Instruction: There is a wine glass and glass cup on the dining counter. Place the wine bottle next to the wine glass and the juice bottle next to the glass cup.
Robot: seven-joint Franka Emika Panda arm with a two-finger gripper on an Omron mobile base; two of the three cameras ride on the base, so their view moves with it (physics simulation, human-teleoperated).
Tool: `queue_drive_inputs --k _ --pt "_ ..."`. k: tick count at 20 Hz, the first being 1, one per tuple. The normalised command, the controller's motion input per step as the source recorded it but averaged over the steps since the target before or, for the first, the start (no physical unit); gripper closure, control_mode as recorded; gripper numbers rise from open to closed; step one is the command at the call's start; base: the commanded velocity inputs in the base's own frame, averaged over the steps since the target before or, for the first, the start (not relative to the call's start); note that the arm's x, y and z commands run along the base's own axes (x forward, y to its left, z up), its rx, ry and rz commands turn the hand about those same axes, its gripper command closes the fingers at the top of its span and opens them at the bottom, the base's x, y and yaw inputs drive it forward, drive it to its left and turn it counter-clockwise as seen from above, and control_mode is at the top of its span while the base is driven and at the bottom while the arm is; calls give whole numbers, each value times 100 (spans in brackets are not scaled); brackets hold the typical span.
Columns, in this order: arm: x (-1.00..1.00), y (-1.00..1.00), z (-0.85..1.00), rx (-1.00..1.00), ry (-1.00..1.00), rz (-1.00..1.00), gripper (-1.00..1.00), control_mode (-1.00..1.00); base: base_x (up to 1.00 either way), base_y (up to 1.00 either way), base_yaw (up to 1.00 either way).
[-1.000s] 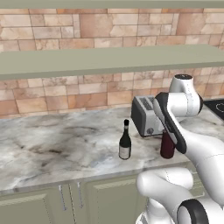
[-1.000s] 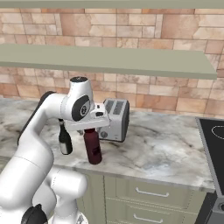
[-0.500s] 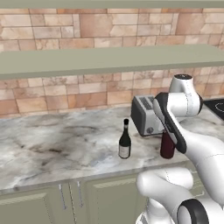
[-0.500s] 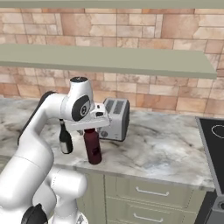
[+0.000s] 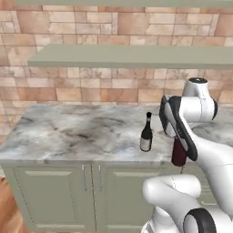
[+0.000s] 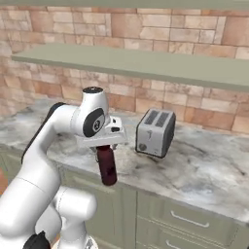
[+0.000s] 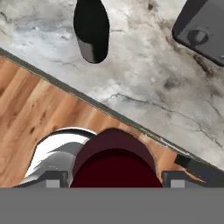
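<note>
Left base view: the white arm rises at the lower right, and its pincer (image 5: 178,139) holds the juice bottle (image 5: 179,153) by the neck, the stubby maroon body hanging upright below the hand, clear of the table (image 5: 82,132) and out past its front edge, in front of the green cabinet doors (image 5: 86,191). The wine bottle (image 5: 146,133) stands upright on the marble top near the front edge, just left of the arm and apart from the juice bottle.

In the right base view the pincer (image 6: 104,144) is clamped on the juice bottle (image 6: 107,166), which hangs upright level with the table edge; a silver 2-slot toaster (image 6: 155,132) sits on the marble to its right, near the brick wall.

The hand view looks straight down: the juice bottle (image 7: 114,159) sits between the 2 fingertips, the wood floor (image 7: 35,113) beneath it, the wine bottle (image 7: 91,29) standing on the table (image 7: 148,83) above, and the toaster (image 7: 202,30) in the upper right corner.
</note>
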Motion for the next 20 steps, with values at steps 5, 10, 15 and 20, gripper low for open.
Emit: queue_drive_inputs --k 5,10,15,20 --pt "0 0 0 0 0 0 100 100 -10 5 95" --pt "0 0 0 0 0 0 100 100 0 1 100" --pt "0 0 0 0 0 0 100 100 0 0 100" --pt "0 0 0 0 0 0 100 100 0 0 100"
